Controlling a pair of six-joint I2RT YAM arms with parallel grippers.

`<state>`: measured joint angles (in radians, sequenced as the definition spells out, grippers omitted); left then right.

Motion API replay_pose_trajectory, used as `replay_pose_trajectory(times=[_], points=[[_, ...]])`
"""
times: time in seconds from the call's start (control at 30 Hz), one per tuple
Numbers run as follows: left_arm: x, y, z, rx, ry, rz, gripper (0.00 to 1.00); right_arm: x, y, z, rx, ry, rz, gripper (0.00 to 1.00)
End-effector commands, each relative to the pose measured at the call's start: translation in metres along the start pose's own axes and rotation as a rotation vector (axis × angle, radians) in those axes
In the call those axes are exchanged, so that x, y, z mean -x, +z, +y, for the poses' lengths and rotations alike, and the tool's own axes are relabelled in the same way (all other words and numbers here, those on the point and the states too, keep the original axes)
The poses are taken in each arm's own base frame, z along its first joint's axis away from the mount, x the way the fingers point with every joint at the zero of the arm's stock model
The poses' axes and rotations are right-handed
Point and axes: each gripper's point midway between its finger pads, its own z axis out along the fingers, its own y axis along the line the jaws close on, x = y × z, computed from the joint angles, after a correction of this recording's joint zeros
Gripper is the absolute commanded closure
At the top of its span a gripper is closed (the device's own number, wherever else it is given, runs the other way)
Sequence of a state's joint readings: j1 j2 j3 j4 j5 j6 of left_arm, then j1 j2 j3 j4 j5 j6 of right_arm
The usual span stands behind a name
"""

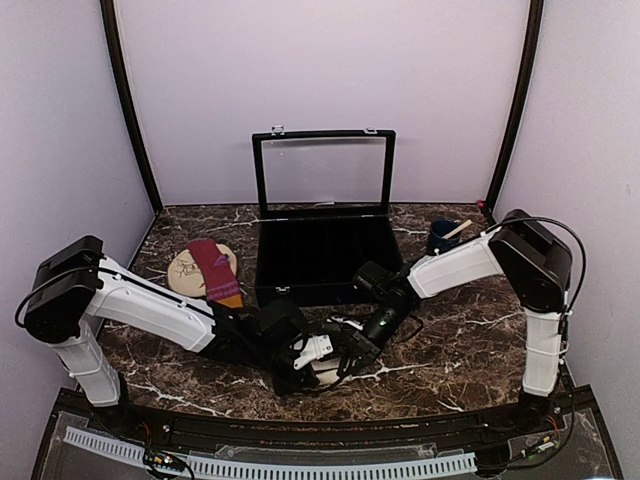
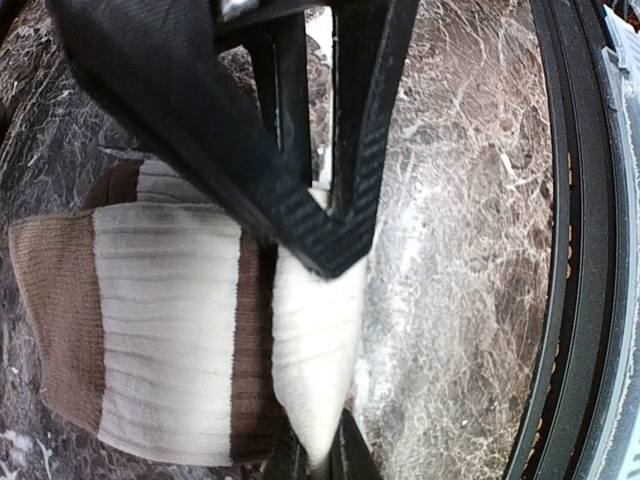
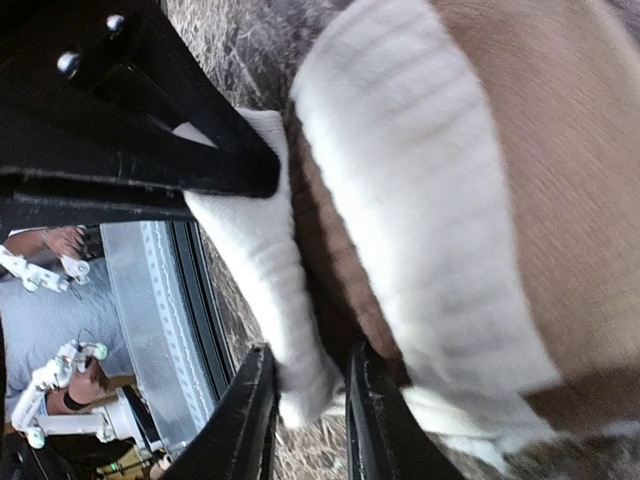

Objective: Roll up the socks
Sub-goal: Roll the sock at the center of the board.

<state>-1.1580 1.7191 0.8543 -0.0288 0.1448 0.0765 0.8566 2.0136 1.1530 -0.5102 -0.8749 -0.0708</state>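
1. Cream-and-brown ribbed fabric sock [image 2: 160, 330] lies on the dark marble desk [image 1: 450, 340] near its front edge, between both arms. One cream fold stands up from it.
2. Left gripper [image 2: 318, 455]: jaws closed on that fold's end. Right gripper [image 3: 310, 350]: jaws straddle the same fold with cloth filling the gap; cannot tell if they clamp it.
3. Maroon-purple fabric sock with orange end [image 1: 214, 268] lies well apart on the tan oval mat [image 1: 180, 272], untouched.
4. Risks: both grippers crowd one thin fold and may collide. If either slips, the fold drops flat and the roll goes loose.
5. Hidden: top view buries the cream sock under both wrists; left jaws are half cut off at frame bottom.
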Motion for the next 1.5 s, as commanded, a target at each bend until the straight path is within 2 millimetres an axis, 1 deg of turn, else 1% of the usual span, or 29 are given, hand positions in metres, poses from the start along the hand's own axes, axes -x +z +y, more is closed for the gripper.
replay_pose_trajectory(times=[0.0,0.13,0.23,0.53,0.67,0.83,1.03,1.1,1.13,1.2,1.33,1.43,1.47], points=[[-0.026,0.006,-0.002,-0.057,-0.055,0.104,1.0,-0.001,-0.014,-0.013,-0.03,0.047,-0.062,0.75],[-0.03,0.009,-0.003,-0.097,-0.087,0.119,1.0,0.006,-0.023,-0.013,-0.02,0.065,-0.121,0.75],[-0.028,0.009,-0.005,-0.14,-0.111,0.122,1.0,0.012,-0.029,-0.011,-0.015,0.068,-0.16,0.75],[-0.031,0.011,-0.01,-0.262,-0.167,0.169,1.0,0.022,-0.048,-0.011,-0.037,0.075,-0.269,0.74],[-0.032,0.01,-0.009,-0.305,-0.197,0.179,1.0,0.019,-0.056,-0.017,-0.093,0.084,-0.303,0.74],[-0.033,0.009,-0.009,-0.366,-0.238,0.196,1.0,0.012,-0.066,-0.029,-0.215,0.084,-0.341,0.74],[-0.034,0.008,-0.009,-0.439,-0.288,0.227,1.0,0.006,-0.084,-0.035,-0.386,0.02,-0.394,0.74],[-0.034,0.008,-0.008,-0.457,-0.305,0.238,1.0,0.0,-0.084,-0.039,-0.431,0.007,-0.39,0.74],[-0.034,0.008,-0.007,-0.467,-0.314,0.242,1.0,0.002,-0.089,-0.033,-0.452,-0.021,-0.406,0.74],[-0.035,0.008,-0.006,-0.49,-0.335,0.251,1.0,0.0,-0.089,-0.029,-0.489,-0.061,-0.407,0.74],[-0.036,0.008,-0.004,-0.517,-0.366,0.264,1.0,-0.003,-0.082,-0.02,-0.572,-0.157,-0.383,0.74],[-0.037,0.009,0.0,-0.516,-0.376,0.269,1.0,-0.003,-0.077,-0.009,-0.63,-0.245,-0.379,0.74],[-0.034,0.007,-0.003,-0.544,-0.385,0.261,1.0,-0.003,-0.077,-0.006,-0.649,-0.267,-0.38,0.74]])
